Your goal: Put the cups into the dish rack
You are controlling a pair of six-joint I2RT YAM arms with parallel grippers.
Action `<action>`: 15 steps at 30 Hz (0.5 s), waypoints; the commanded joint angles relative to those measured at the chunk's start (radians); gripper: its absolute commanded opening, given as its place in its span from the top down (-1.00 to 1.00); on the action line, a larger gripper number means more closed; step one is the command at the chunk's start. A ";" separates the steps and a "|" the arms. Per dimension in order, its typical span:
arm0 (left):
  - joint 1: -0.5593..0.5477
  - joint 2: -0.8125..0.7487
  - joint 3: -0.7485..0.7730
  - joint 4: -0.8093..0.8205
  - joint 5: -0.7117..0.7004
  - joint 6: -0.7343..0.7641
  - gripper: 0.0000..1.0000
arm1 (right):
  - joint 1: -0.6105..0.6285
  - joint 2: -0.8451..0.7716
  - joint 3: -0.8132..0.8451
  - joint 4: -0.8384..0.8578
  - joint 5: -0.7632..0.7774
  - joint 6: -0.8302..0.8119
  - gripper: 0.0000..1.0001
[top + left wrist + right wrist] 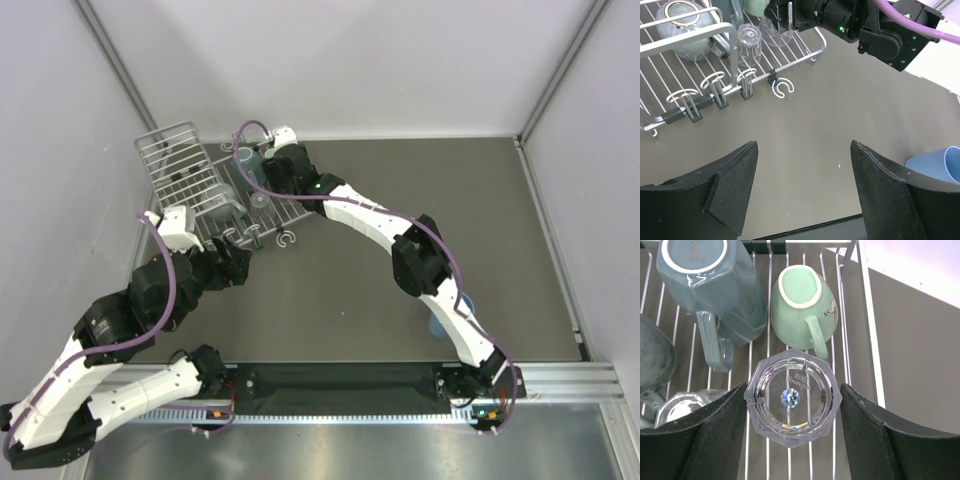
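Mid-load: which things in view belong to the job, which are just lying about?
Job: silver wire dish rack, grey-teal mug, mint-green mug, clear faceted glass, small clear glass, round grey mug, blue tumbler.
Lying about: purple arm cable, aluminium rail.

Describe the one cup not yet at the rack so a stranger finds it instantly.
Find the silver dish rack at the far left, then cross the dark table to the near right. Half hidden under the right arm is the blue tumbler: the only cup away from the rack, opaque pale blue, unlike the clear glass in the right gripper.
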 commanded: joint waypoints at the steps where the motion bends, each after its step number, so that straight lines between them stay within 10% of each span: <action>1: -0.002 -0.002 -0.008 0.056 -0.013 0.023 -0.59 | -0.015 0.021 0.074 0.106 -0.003 -0.017 1.00; 15: -0.002 0.012 -0.034 0.082 -0.006 0.020 -0.59 | -0.044 0.113 0.186 0.178 -0.038 -0.030 1.00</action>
